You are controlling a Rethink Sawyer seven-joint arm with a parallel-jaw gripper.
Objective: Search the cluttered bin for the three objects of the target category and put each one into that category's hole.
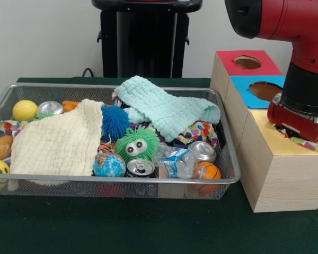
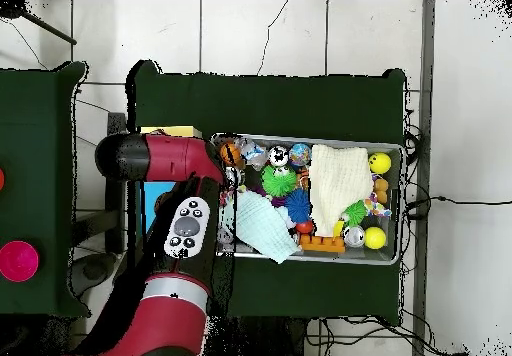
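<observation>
At the near rim of the bin (image 1: 122,180) a can (image 1: 140,167), a globe ball (image 1: 109,165) and a crushed bottle (image 1: 175,160) are packed closely. A cream cloth (image 1: 58,143) is spread over the left half beside them. On the right, the gripper (image 1: 297,127) is lowered onto the top of the yellow box (image 1: 278,159), just at its hole. A patterned piece (image 1: 307,143) is seen under it, with one end lying out on the box top. It cannot be told how far the gripper is open, or whether the piece is held. If the piece is let go here, it could be caught on the hole's edge and left on the top. A similar patterned item (image 1: 199,131) lies deeper in the bin, near the right side and partly under the mint cloth (image 1: 164,108) at the far edge. That cloth could be taken together with it, or the cans beside it pushed. The blue box (image 1: 244,87) and red box (image 1: 230,61) stand farther back.
</observation>
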